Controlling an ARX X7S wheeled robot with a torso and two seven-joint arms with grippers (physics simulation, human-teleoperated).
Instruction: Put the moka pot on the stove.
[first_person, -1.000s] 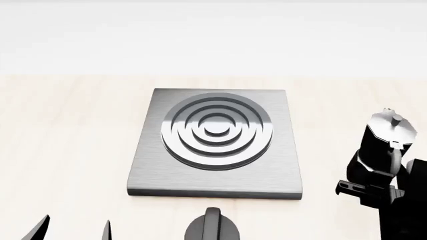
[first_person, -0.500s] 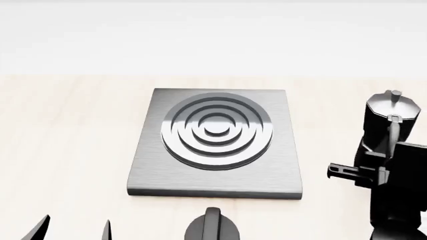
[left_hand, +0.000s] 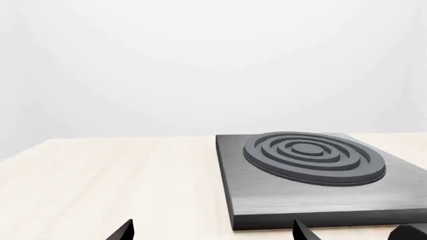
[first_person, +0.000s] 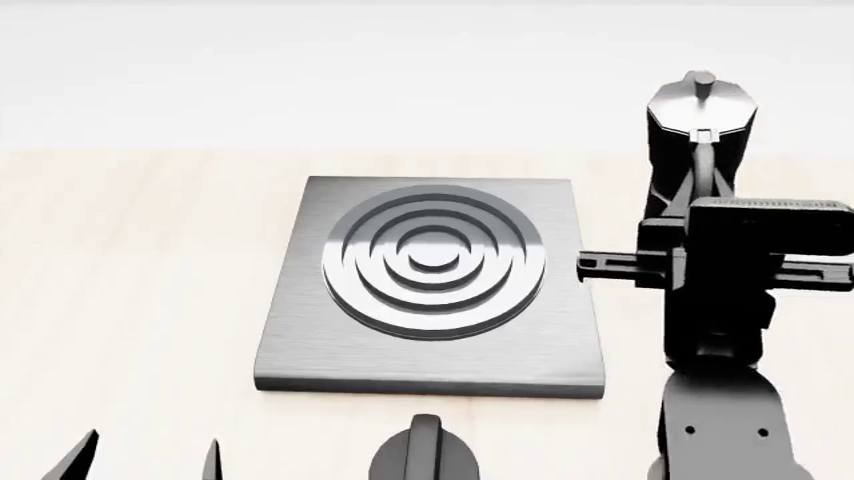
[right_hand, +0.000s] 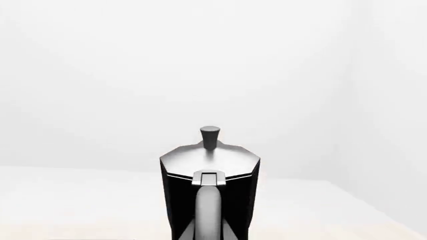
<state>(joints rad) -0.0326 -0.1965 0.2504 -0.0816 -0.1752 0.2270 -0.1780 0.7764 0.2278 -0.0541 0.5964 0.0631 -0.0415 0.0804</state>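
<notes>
The stove (first_person: 434, 285) lies flat on the light wooden table (first_person: 134, 280), its ring burner bare. At the stove's three o'clock the right gripper (first_person: 697, 215) pinches the moka pot (first_person: 697, 125) by its handle, holding it upright above the table. The left gripper (first_person: 147, 460), at seven o'clock, shows only spread fingertips.

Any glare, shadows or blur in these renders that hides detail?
Head view: sharp; bright sheen on the stove rings; right gripper and moka pot merge black. Left wrist view: stove darker, no glare. Right wrist view: moka pot crisp, washed-out background.
</notes>
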